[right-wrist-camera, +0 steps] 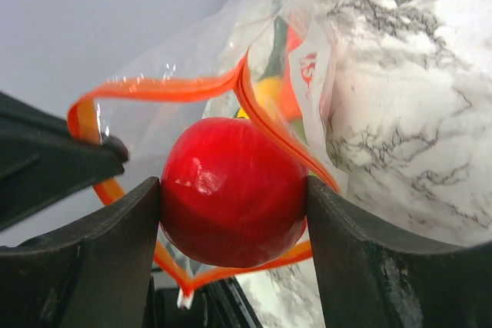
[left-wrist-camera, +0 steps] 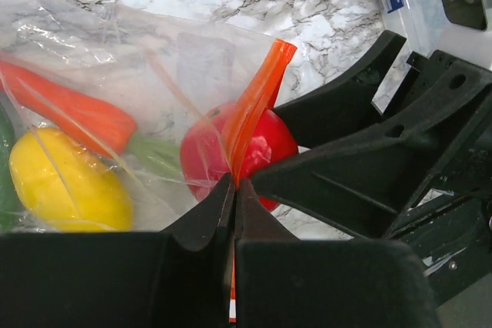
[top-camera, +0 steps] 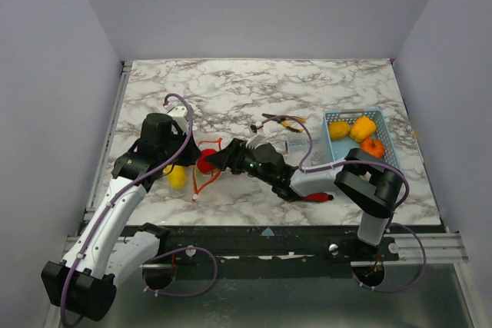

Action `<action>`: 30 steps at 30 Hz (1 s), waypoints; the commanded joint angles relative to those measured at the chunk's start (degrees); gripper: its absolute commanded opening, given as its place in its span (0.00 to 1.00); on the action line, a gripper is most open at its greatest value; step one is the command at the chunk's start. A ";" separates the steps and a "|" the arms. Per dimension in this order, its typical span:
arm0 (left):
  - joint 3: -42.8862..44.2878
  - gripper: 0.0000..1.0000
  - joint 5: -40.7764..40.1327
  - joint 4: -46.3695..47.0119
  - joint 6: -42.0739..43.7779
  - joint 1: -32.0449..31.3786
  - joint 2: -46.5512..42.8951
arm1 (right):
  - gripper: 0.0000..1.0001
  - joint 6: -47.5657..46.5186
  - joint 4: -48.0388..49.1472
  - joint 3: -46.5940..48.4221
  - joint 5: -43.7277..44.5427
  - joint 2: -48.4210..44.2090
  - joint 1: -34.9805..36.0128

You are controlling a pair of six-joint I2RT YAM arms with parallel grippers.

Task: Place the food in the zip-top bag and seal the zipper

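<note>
- One red tomato (right-wrist-camera: pixel 231 201) sits clamped between the right gripper's (right-wrist-camera: pixel 231 190) spread fingers, right at the mouth of the zip-top bag (left-wrist-camera: pixel 154 59); the fingers mask its sides.
- Around it the zipper (left-wrist-camera: pixel 257 97) gapes in a loop. One stretch rises up-right out of the left gripper (left-wrist-camera: pixel 234 190), whose jaws are pinched together on it.
- Inside the bag lie a yellow piece (left-wrist-camera: pixel 65 182), an orange piece (left-wrist-camera: pixel 69 109) and a green piece (left-wrist-camera: pixel 154 155), blurred by crinkled film.
- Off right, the light blue basket (top-camera: pixel 332 117) holds yellow and orange peppers (top-camera: pixel 352 130).
</note>
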 commanded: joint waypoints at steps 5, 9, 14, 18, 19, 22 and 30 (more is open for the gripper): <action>-0.14 0.00 -0.07 0.58 0.01 -0.24 -0.92 | 0.28 4.69 -2.95 6.36 10.89 1.91 0.17; -0.14 0.00 -0.07 0.62 0.01 -0.24 -0.93 | 0.56 6.97 -3.30 7.05 10.78 3.28 0.19; -0.09 0.00 -0.07 0.62 -0.04 -0.24 -0.70 | 0.75 6.75 -4.55 9.46 6.93 5.34 0.17; -0.10 0.00 -0.18 0.60 0.01 -0.24 -0.90 | 0.82 6.14 -8.44 9.68 6.61 4.54 0.17; -0.18 0.00 -0.12 0.57 0.01 -0.24 -0.91 | 0.84 5.52 -9.67 9.90 6.17 4.26 0.17; -0.10 0.00 0.08 0.62 0.01 -0.26 -0.67 | 0.86 3.08 -15.94 11.53 5.51 3.48 0.12; -0.09 0.00 0.28 0.57 -0.08 -0.24 -0.59 | 0.86 -1.44 -21.32 9.40 5.58 -2.57 0.16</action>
